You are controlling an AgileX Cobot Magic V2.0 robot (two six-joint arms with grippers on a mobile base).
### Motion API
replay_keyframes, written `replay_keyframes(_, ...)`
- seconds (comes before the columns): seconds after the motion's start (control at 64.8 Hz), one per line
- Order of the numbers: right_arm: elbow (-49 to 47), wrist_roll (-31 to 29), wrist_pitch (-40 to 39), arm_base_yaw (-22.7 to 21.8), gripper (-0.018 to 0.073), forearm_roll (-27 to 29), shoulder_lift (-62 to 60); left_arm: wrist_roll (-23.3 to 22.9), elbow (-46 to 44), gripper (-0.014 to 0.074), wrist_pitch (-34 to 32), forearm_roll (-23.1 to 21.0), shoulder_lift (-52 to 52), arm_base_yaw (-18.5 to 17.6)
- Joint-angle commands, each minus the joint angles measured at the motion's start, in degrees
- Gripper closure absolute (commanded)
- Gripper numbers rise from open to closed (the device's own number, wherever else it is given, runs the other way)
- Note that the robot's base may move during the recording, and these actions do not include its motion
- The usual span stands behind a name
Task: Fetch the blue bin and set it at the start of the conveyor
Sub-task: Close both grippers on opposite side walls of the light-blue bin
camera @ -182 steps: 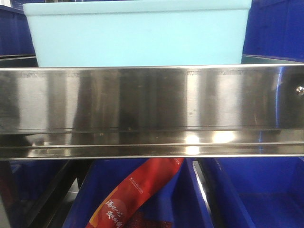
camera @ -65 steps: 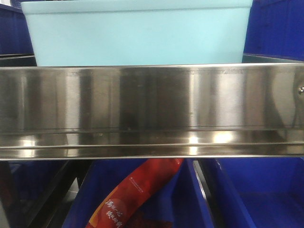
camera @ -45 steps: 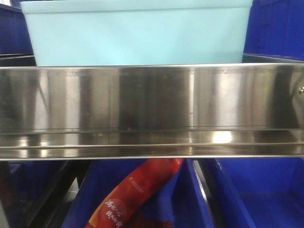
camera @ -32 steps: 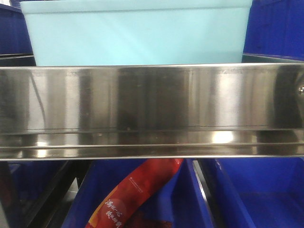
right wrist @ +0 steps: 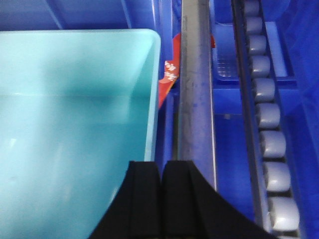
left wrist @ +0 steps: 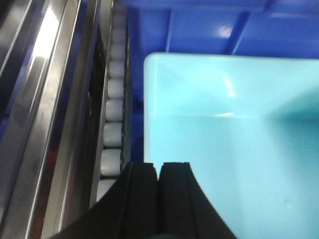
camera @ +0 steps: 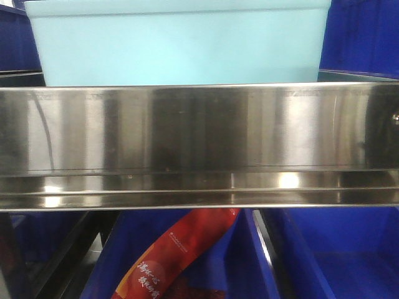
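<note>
- The blue bin [camera: 181, 47] is found on the upper level of the steel roller rack [camera: 199, 143], behind its front rail, with dark blue crates [camera: 358, 37] beside it.
- The left gripper [left wrist: 159, 199] is seen with its fingers pressed together at the bin's left wall. The rim runs in under them, so a pinch on that wall is judged.
- The right gripper [right wrist: 160, 199] is closed likewise at the right wall, the rim leading straight to the seam between its fingers.
- A hold on opposite walls is judged to be chosen so that the wide tub is kept level and carried clear of the rail.
- White rollers [left wrist: 112, 134] are noted just left of the bin.
- A red packet [camera: 177, 255] is noted in a lower crate [camera: 237, 261]; it is no part of the task.
- The conveyor start is not in view. The fetch is judged in hand, the placing not yet done.
</note>
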Motion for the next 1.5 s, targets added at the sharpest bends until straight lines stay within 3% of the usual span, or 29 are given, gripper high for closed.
replay_keyframes(0.0, -2.08, 0.12, 0.66, 1.85, 0.0701, -3.39, 0.95, -0.74, -0.6, 0.0707, 0.87, 0.08, -0.02, -0.27)
replay_keyframes(0.139, -2.81, 1.67, 0.76, 2.93, 0.0701, -5.23, 2.15, -0.74, -0.6, 0.0703, 1.4, -0.08, -0.02, -0.27)
replay_keyframes(0.232, -2.81, 2.96, 1.16, 2.57, 0.0677, -5.23, 2.35, -0.74, -0.6, 0.0607, 1.26, -0.08, -0.02, -0.27)
replay_keyframes(0.278, -2.81, 2.96, 1.29, 2.57, 0.0625, -5.23, 2.36, -0.74, -0.6, 0.0506, 0.81, -0.08, -0.02, -0.27)
replay_keyframes(0.37, -2.81, 2.96, 1.57, 2.33, 0.044, -5.64, 2.36, -0.74, -0.6, 0.032, 0.13, -0.18, -0.02, -0.27)
replay_keyframes(0.448, -2.81, 2.96, 1.57, 2.19, 0.0315, -5.64, 2.36, -0.74, -0.6, 0.0229, 0.3, -0.18, 0.32, -0.27)
replay_keyframes(0.926, -2.24, 2.96, 2.82, 1.48, 0.0362, -5.03, 7.38, -0.74, -0.38, 0.0267, 2.81, -2.67, 5.99, 2.43)
replay_keyframes(1.482, -2.24, 2.96, 0.34, 1.48, 0.0365, -4.81, 8.0, -0.6, -0.38, 0.0267, 2.29, -3.79, 7.37, 2.42)
